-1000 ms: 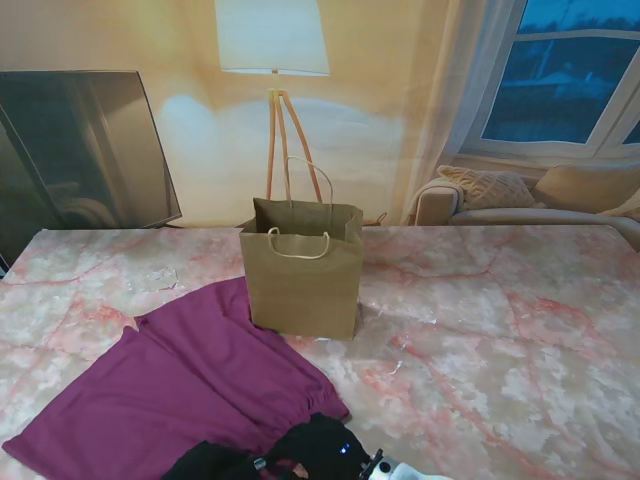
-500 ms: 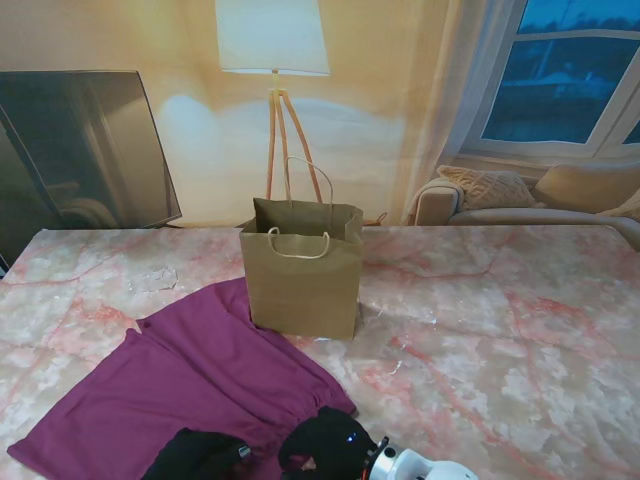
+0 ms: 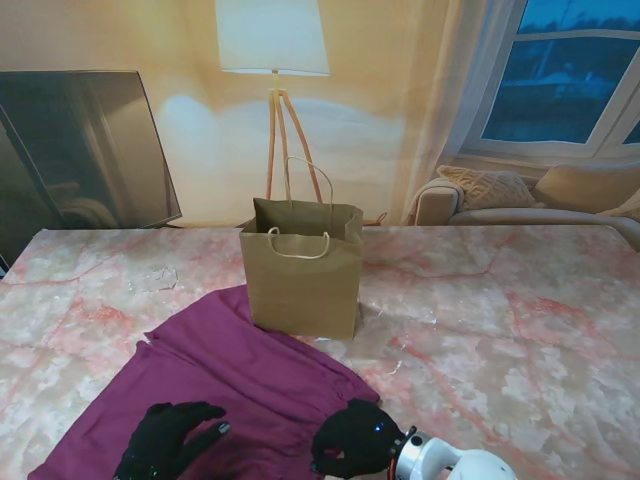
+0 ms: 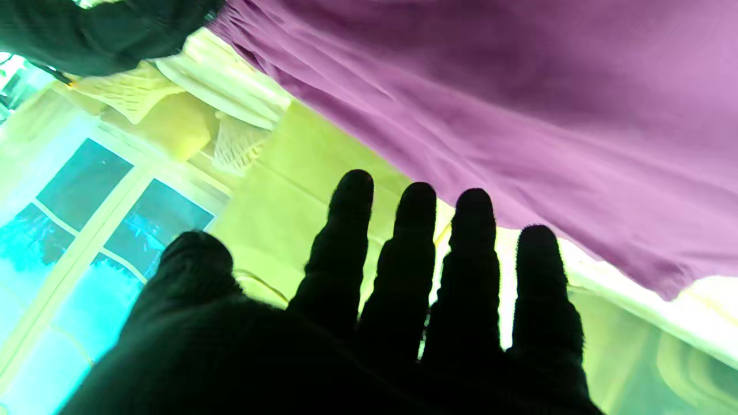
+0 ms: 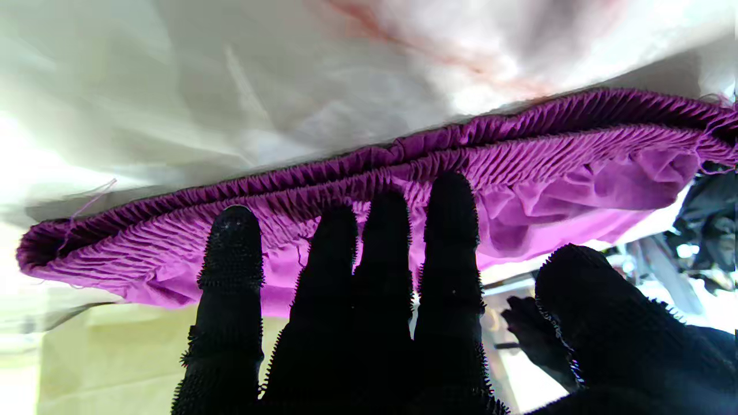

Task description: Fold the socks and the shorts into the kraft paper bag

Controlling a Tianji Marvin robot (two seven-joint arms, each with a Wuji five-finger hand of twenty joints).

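Observation:
The purple shorts (image 3: 240, 380) lie spread over the near left of the marble table (image 3: 500, 330), one corner reaching the foot of the kraft paper bag (image 3: 300, 285). The bag stands upright and open-mouthed at the table's middle. My left hand (image 3: 168, 440) hovers palm-down over the shorts' near part with its fingers apart and nothing in it. My right hand (image 3: 352, 450) is at the gathered waistband (image 5: 403, 167), its fingers straight, the thumb apart and nothing held. The left wrist view shows the shorts' cloth (image 4: 519, 115) past the spread fingers (image 4: 415, 259). No socks are visible in any view.
A small pale crumpled patch (image 3: 155, 277) lies on the table far left of the bag. Behind the table stand a floor lamp (image 3: 272, 40), a dark screen (image 3: 80, 150) at the left and a sofa (image 3: 500, 195) at the right.
Both hands have come farther into view. The left drifted left and spread its fingers, and the right moved right. The shorts' waistband end slid right and farther from me, drawing the cloth along to the right.

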